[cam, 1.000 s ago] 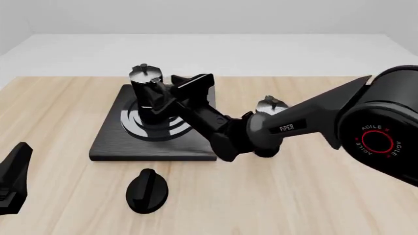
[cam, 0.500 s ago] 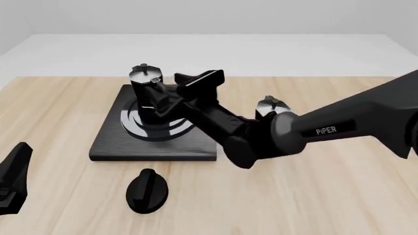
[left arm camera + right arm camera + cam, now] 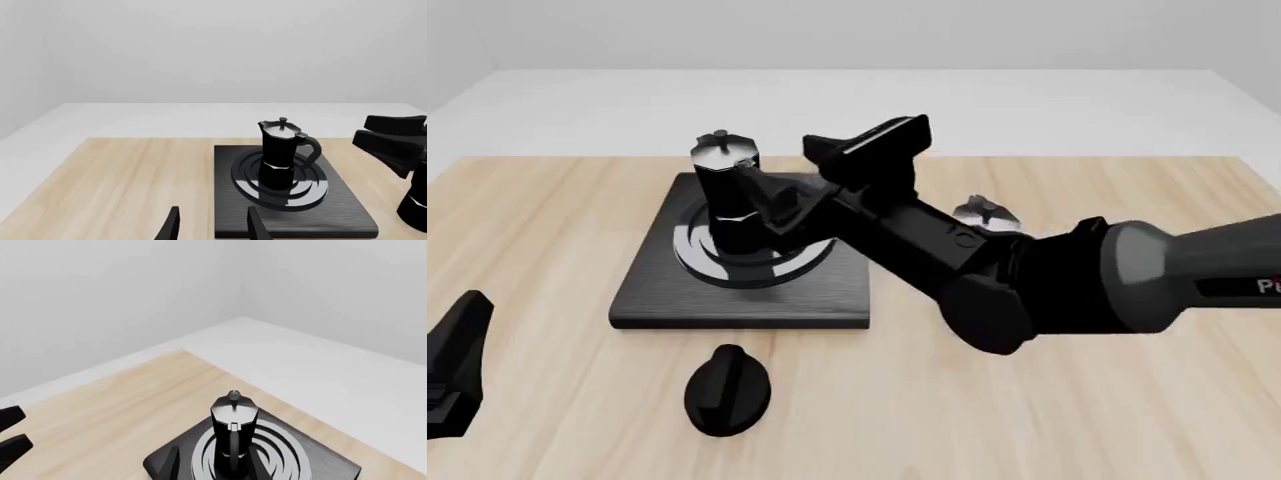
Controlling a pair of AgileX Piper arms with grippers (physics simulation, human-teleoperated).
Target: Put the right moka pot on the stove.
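Observation:
The left moka pot [image 3: 727,195] stands upright on the rings of the stove [image 3: 654,290], its handle turned to the right. My right gripper [image 3: 861,150] hangs open above and to the right of it, clear of the handle. In the right wrist view the pot [image 3: 232,425] sits beyond the open fingertips [image 3: 172,465]. The other pot [image 3: 981,212] stands on the table further right, mostly hidden behind my right arm. My left gripper [image 3: 454,370] rests open at the near left, and its wrist view shows the pot [image 3: 280,150] on the stove [image 3: 347,215].
A small black oval knob [image 3: 727,390] lies on the wood in front of the stove. The right arm [image 3: 393,145] stretches across the table's right half. A white floor lies beyond the table's far edge.
My right gripper has risen and pulled back to the right, away from the pot's handle. The pot has stayed on the stove. The left arm has not moved.

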